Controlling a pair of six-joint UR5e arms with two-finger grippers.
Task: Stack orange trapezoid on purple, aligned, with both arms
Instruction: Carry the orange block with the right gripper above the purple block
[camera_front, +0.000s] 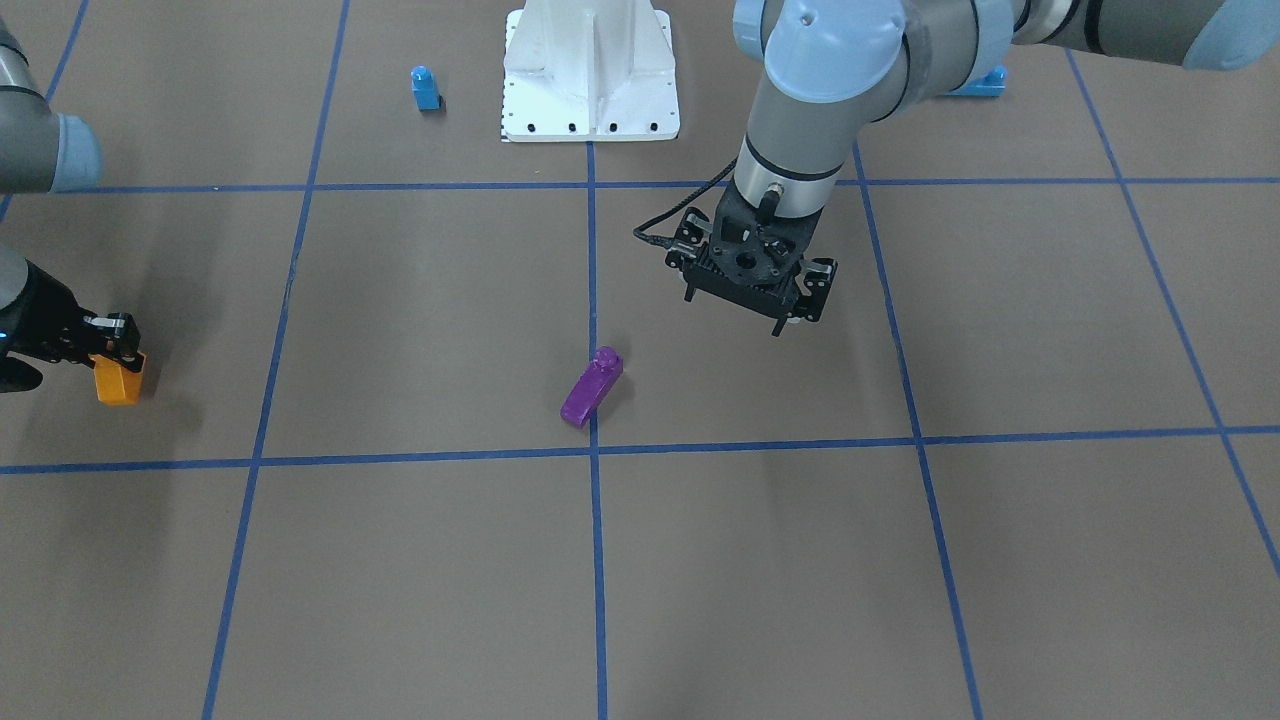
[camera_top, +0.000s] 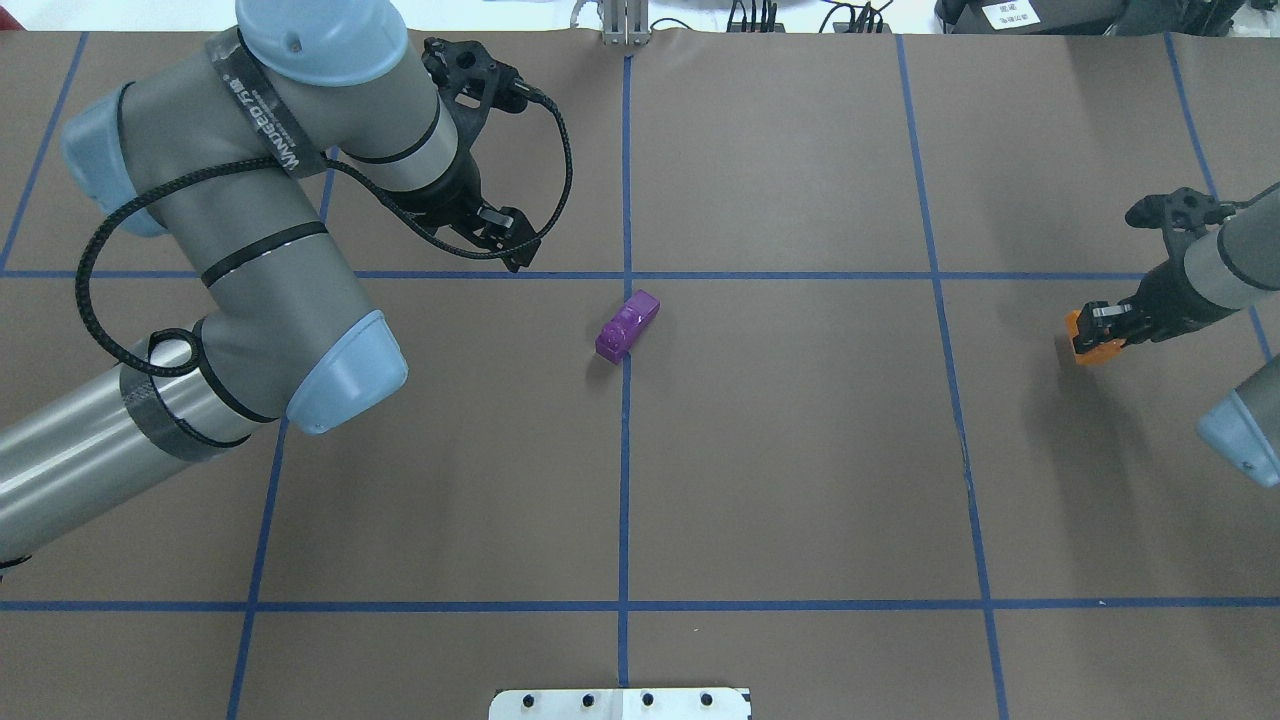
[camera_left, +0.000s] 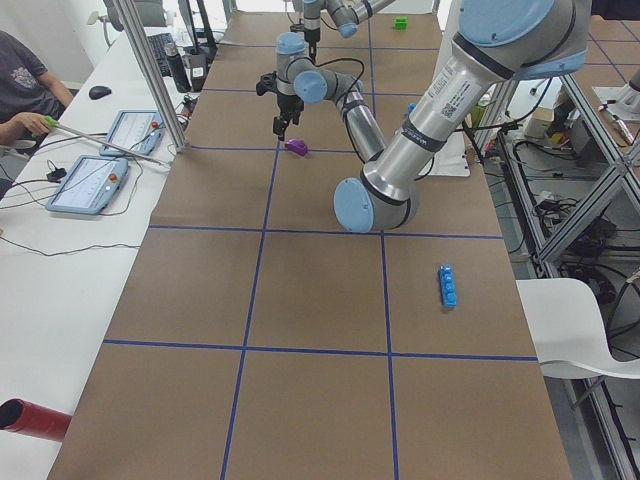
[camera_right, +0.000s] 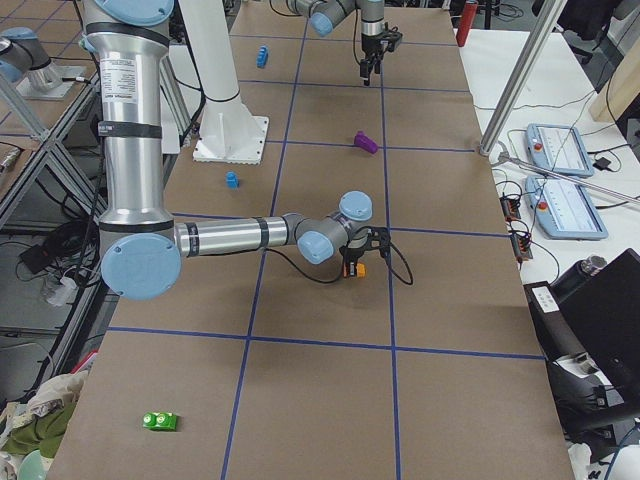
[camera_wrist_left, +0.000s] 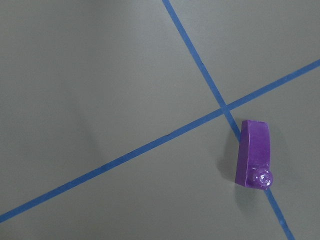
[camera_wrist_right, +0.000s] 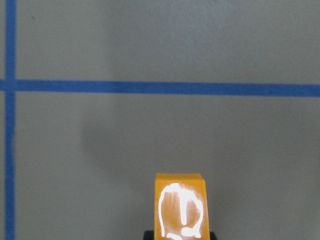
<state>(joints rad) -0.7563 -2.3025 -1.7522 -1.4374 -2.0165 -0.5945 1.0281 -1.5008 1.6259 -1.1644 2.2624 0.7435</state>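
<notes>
Overhead exterior: right gripper (camera_top: 1100, 326) clamps orange trapezoid (camera_top: 1091, 352), well apart from purple (camera_top: 627, 325) near unclenched left gripper (camera_top: 512, 240).

Legible: "WANDEED" on black strap (camera_top: 256, 120), left arm (camera_top: 270, 295). Rest unreadable.

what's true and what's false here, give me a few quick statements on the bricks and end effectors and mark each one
1. The right end effector grips the small glossy orange plastic trapezoid brick. True.
2. The small glossy purple plastic trapezoid brick lies across a blue tape line. True.
3. The left end effector holds the purple brick. False: it hangs open, apart from the brick, which rests on the brown table.
4. The orange brick is stacked on the purple one. False: they are far apart.
</notes>
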